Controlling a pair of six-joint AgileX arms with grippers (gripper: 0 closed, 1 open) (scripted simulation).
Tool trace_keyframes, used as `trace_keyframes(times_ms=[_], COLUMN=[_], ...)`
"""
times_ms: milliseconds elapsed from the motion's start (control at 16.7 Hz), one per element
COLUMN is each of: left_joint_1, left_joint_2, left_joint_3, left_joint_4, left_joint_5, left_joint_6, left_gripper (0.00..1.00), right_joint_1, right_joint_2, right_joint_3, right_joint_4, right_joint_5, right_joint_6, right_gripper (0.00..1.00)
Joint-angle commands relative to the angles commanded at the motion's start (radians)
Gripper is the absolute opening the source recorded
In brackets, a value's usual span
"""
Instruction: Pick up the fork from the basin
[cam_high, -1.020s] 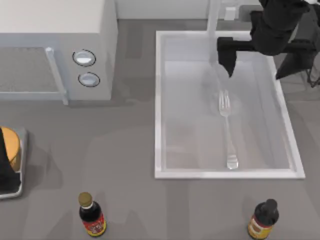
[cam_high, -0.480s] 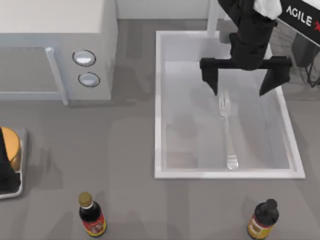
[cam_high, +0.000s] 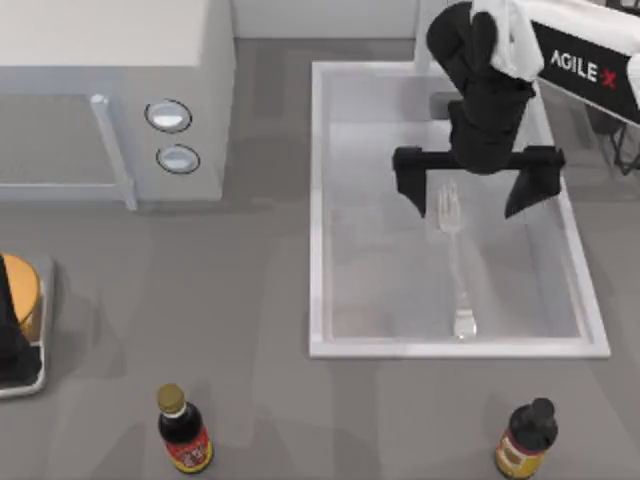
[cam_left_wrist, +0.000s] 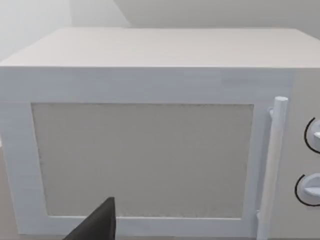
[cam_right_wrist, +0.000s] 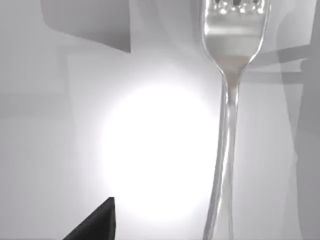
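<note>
The silver fork (cam_high: 456, 262) lies flat on the grey bottom of the white basin (cam_high: 317, 210), tines toward the back, handle toward the front rim. My right gripper (cam_high: 468, 196) hangs over the tines, open wide, with one finger on each side of the fork and apart from it. In the right wrist view the fork (cam_right_wrist: 227, 100) runs down the picture beside a dark fingertip (cam_right_wrist: 100, 220). My left arm (cam_high: 10, 340) is parked at the table's far left edge; its fingertip (cam_left_wrist: 102, 220) shows off-centre, open, in front of the microwave.
A white microwave (cam_high: 110, 90) with two round knobs stands at the back left. A pale faucet (cam_high: 427, 35) rises at the basin's back rim. Two dark bottles (cam_high: 183, 432) (cam_high: 525, 440) stand near the front edge. An orange object on a tray (cam_high: 30, 300) sits under the left arm.
My right gripper has come from the back right corner over the basin, forward and lower, and now straddles the fork's tines. The fork and left arm have not moved.
</note>
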Motion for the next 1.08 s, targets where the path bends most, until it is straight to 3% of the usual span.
trace_keyframes(times_ms=[300,660,1080], left_joint_1=[0.0,0.0,0.0], left_joint_2=[0.0,0.0,0.0], left_joint_3=[0.0,0.0,0.0], left_joint_4=[0.0,0.0,0.0], left_joint_5=[0.0,0.0,0.0], left_joint_6=[0.0,0.0,0.0], left_gripper=[1.0,1.0,1.0], right_joint_1=[0.004,0.005,0.005], right_joint_2=[0.092,0.11,0.11], right_joint_3=[-0.139,-0.161,-0.161], right_joint_4=[0.241,0.271,0.271], right_joint_5=[0.001,0.002,0.002], right_joint_6=[0.002,0.003,0.003], right_gripper=[1.0,1.0,0.47])
